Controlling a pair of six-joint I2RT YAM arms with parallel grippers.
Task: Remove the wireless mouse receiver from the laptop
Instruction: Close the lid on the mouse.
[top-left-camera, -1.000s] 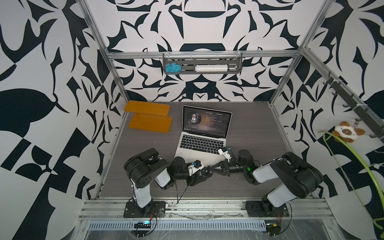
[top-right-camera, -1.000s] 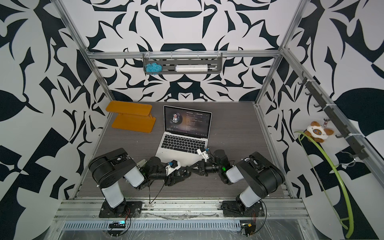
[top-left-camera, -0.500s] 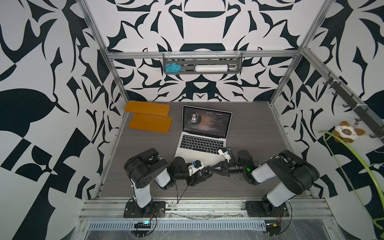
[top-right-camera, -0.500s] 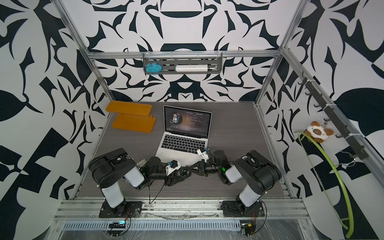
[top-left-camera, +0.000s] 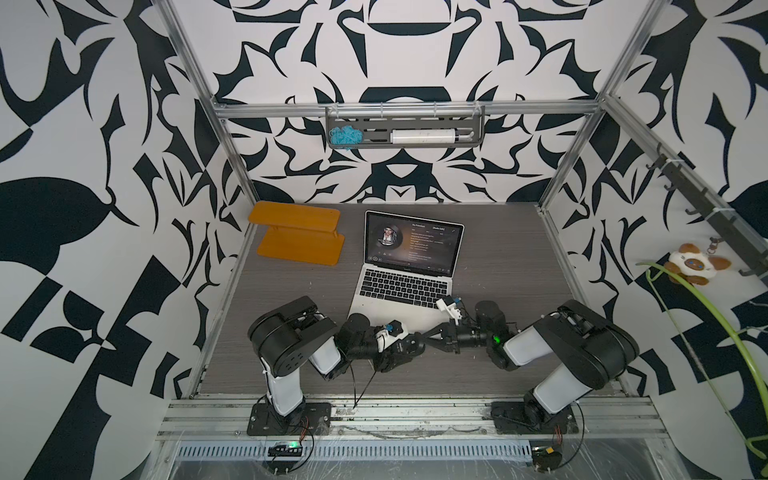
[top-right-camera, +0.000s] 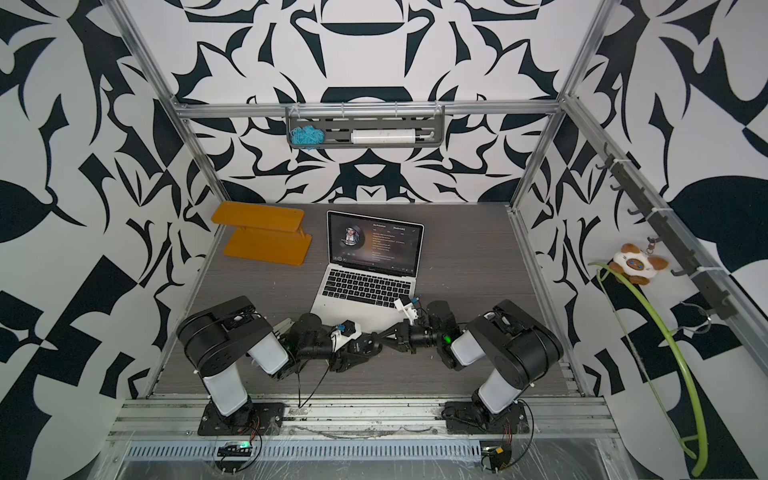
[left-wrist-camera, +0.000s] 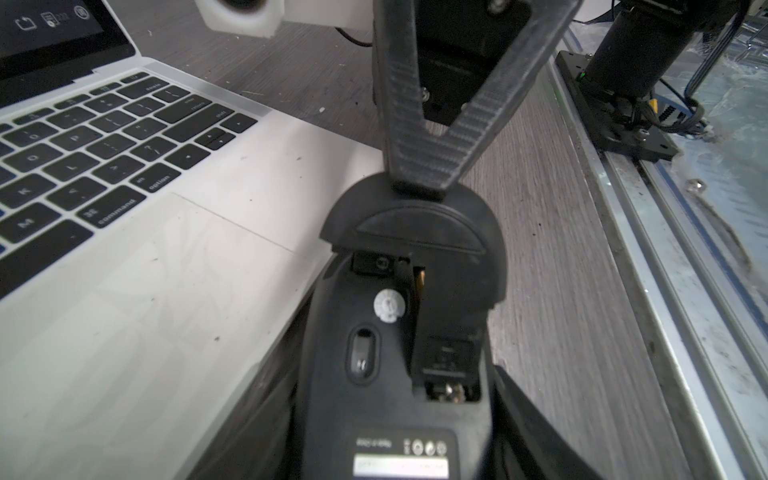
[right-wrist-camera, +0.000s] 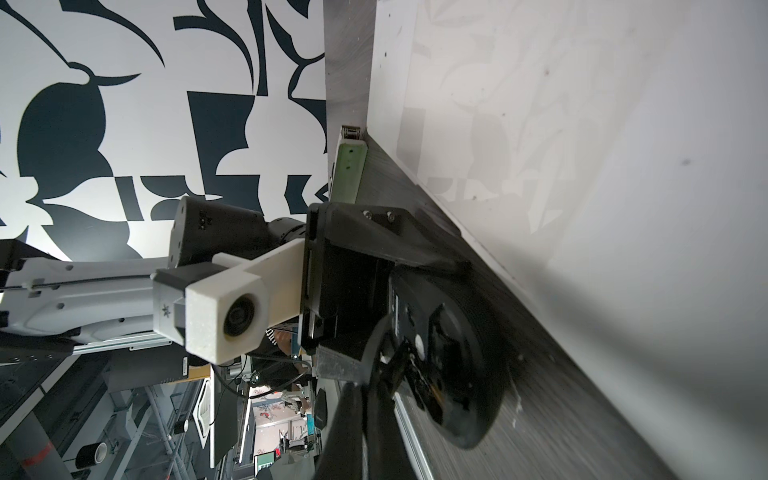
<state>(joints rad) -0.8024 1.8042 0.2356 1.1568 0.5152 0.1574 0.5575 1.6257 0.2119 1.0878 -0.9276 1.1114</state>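
The laptop (top-left-camera: 405, 286) stands open in the middle of the table (top-left-camera: 503, 257), with the shelf (top-left-camera: 299, 241) behind it to the left. Just before its front edge, the mouse (left-wrist-camera: 390, 353) sits between the fingers of the left gripper (top-left-camera: 405, 351), and the right gripper (left-wrist-camera: 417, 187) touches it from the right.

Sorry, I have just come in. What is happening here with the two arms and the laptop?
The left gripper holds a black mouse belly up, at the near edge of the open laptop. The mouse's battery lid is slid partly off, so the compartment is exposed. The right gripper is shut, with its tips against the edge of that lid. The receiver I cannot make out for certain in these views.
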